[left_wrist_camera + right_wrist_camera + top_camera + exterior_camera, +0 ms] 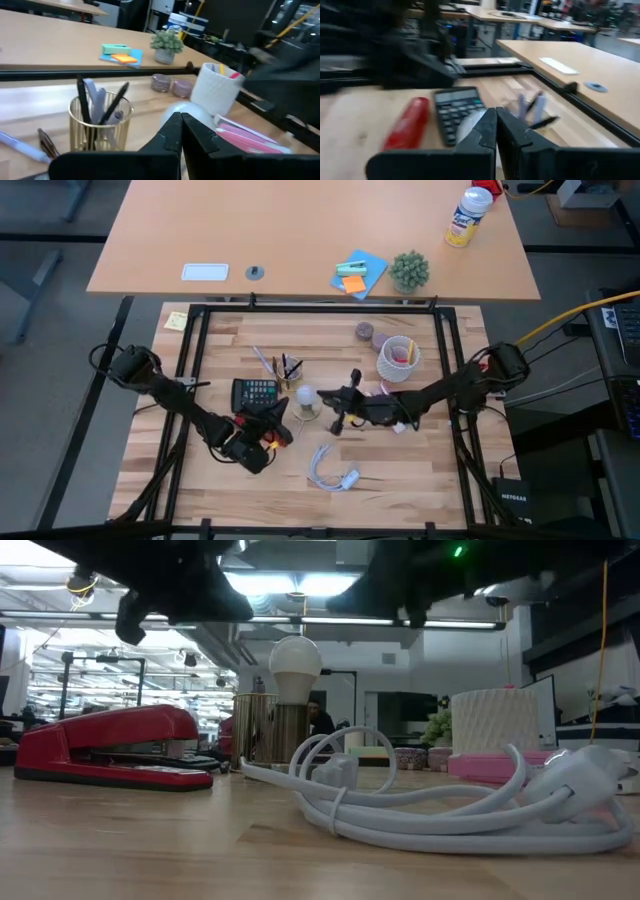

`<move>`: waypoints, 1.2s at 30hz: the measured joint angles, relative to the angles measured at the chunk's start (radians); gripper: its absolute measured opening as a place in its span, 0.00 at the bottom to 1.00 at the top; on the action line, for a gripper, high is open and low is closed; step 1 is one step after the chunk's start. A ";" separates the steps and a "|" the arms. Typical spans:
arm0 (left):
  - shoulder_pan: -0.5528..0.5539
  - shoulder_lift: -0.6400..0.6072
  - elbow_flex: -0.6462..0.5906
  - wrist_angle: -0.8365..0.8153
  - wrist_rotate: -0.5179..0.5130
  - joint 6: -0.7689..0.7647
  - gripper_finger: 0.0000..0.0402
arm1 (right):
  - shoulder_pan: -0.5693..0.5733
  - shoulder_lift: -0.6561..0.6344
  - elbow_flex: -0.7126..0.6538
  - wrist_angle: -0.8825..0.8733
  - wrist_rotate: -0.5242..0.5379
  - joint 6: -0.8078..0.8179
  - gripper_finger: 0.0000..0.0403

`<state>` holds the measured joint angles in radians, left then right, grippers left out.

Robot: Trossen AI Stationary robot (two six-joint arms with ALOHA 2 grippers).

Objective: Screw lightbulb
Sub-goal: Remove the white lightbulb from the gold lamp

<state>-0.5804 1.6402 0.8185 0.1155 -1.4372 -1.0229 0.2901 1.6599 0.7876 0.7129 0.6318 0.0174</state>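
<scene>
The lightbulb (304, 394) is small, round and frosted white. It stands upright mid-table with its lower end in a short brass-coloured base (291, 733); it also shows in the low view (295, 662). My left gripper (283, 416) is shut and empty, just near-left of the bulb and above the table; in its wrist view (179, 131) the bulb (186, 113) lies right behind the fingertips. My right gripper (330, 402) is shut and empty, just right of the bulb; in its wrist view (495, 129) the bulb (470, 125) shows blurred behind the fingers.
A black calculator (255, 391) and a red stapler (268, 436) lie left of the bulb. A gold pen cup (288, 370) stands behind it, and a white cup (398, 358) stands at the far right. A white looped cable (332, 472) lies nearer the front edge.
</scene>
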 joint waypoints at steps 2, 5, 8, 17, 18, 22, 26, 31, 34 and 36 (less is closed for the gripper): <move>0.020 0.000 0.000 -0.002 0.000 0.002 0.00 | 0.026 -0.007 0.000 0.000 -0.014 0.001 0.02; 0.055 0.000 0.000 -0.005 0.002 0.015 0.00 | 0.053 0.003 0.000 -0.009 -0.023 0.002 0.02; 0.098 0.000 0.000 -0.024 0.038 0.043 0.00 | 0.057 0.040 0.000 -0.013 -0.023 0.005 0.02; 0.179 0.000 0.000 -0.099 0.247 0.009 0.00 | -0.006 0.130 0.000 0.001 -0.015 0.008 0.02; 0.179 0.000 0.000 -0.099 0.254 0.014 0.00 | -0.015 0.133 0.000 0.006 -0.016 0.008 0.02; 0.166 0.000 0.000 -0.103 0.263 0.023 0.00 | -0.047 0.144 0.000 0.004 -0.022 0.015 0.02; 0.137 0.000 0.000 -0.106 0.262 0.013 0.00 | -0.069 0.144 -0.001 0.002 -0.018 0.036 0.02; 0.095 0.000 0.000 -0.092 0.285 0.003 0.00 | -0.089 0.145 -0.001 0.008 -0.023 0.036 0.02; 0.075 0.000 0.000 -0.060 0.283 0.002 0.00 | -0.100 0.145 -0.001 0.023 -0.036 0.037 0.02; 0.062 0.000 0.000 -0.042 0.281 0.001 0.00 | -0.106 0.145 -0.001 0.027 -0.039 0.034 0.02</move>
<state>-0.5188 1.6405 0.8181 0.0732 -1.1567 -1.0214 0.1838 1.8046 0.7868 0.7399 0.5924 0.0512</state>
